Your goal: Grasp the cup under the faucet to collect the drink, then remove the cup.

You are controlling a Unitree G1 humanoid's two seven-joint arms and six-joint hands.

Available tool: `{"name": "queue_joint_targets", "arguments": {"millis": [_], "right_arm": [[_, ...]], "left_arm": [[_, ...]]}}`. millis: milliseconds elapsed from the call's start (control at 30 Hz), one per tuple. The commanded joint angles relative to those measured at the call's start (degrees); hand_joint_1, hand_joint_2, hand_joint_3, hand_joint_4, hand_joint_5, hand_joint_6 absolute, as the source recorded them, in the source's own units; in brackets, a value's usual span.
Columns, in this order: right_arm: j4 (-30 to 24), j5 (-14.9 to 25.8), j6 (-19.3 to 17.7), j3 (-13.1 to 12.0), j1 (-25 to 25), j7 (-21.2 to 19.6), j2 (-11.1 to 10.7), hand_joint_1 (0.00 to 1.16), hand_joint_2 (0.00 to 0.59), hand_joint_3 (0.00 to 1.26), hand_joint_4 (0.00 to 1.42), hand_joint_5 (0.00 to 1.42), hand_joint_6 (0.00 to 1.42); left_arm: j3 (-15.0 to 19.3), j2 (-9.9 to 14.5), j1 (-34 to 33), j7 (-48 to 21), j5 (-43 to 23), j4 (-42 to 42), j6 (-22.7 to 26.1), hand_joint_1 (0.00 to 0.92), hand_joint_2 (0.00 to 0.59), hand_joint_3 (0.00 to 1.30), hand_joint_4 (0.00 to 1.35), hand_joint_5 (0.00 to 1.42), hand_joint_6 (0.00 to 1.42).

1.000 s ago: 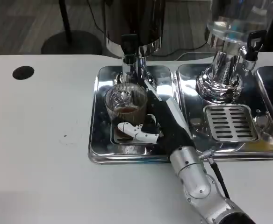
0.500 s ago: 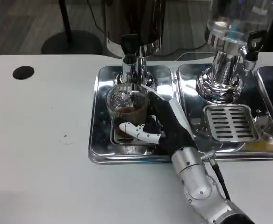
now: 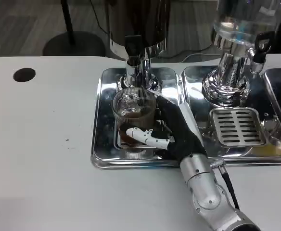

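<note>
A ribbed clear glass cup (image 3: 133, 111) with brown drink in its bottom stands on the left steel drip tray (image 3: 102, 120), a little in front of the black-handled faucet (image 3: 133, 50) of the dark dispenser. My right hand (image 3: 172, 131) wraps the cup from its right side, a white thumb lying across the cup's front low down and the other fingers behind it. The silver right forearm (image 3: 205, 190) runs down to the lower right.
A second dispenser (image 3: 236, 29) with a clear tank stands on the right tray, above a slotted grate (image 3: 236, 126). A black round hole (image 3: 24, 74) marks the white table at the far left. Open table lies left and in front of the trays.
The cup, held by my right hand, has shifted only a touch to the right, still in front of the faucet. The forearm has shifted only a touch with it.
</note>
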Motion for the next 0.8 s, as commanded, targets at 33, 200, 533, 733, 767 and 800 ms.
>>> {"name": "queue_joint_targets", "arguments": {"millis": [33,200,533,733,767,800], "right_arm": [[-0.45,0.55,-0.26,-0.39,1.06,-0.29,0.03,0.85,0.207,0.33,0.35,0.37,0.29],[-0.52,0.65,-0.08,-0.48,0.9,-0.35,-0.06,0.85,0.207,0.34,0.35,0.39,0.31],[-1.08,0.8,-0.32,-0.56,1.47,-0.56,-0.39,0.85,0.207,0.36,0.36,0.4,0.32],[-2.74,0.71,-0.69,-0.53,2.32,-0.77,-0.81,0.85,0.207,0.37,0.37,0.41,0.37],[-3.14,0.67,-0.8,-0.52,2.5,-0.85,-0.91,0.85,0.207,0.37,0.37,0.41,0.38],[-3.44,0.65,-0.86,-0.51,2.64,-0.89,-0.97,0.85,0.207,0.37,0.37,0.42,0.4]], "left_arm": [[-0.28,-0.25,0.21,-0.71,0.51,-0.5,-0.09,0.0,0.005,0.0,0.0,0.0,0.0],[-0.35,-0.36,0.17,-0.71,0.56,-0.36,-0.09,0.0,0.005,0.0,0.0,0.0,0.0],[-0.5,-0.52,0.04,-0.8,0.33,-0.26,-0.02,0.0,0.004,0.0,0.0,0.0,0.0],[-0.81,-0.23,-0.66,-0.91,0.53,0.04,0.06,0.0,0.004,0.0,0.0,0.0,0.0],[-0.86,-0.23,-0.72,-0.94,0.54,0.02,0.08,0.0,0.004,0.0,0.0,0.0,0.0],[-1.05,-0.25,-0.86,-1.04,0.61,-0.1,0.14,0.0,0.004,0.0,0.0,0.0,0.0]]}}
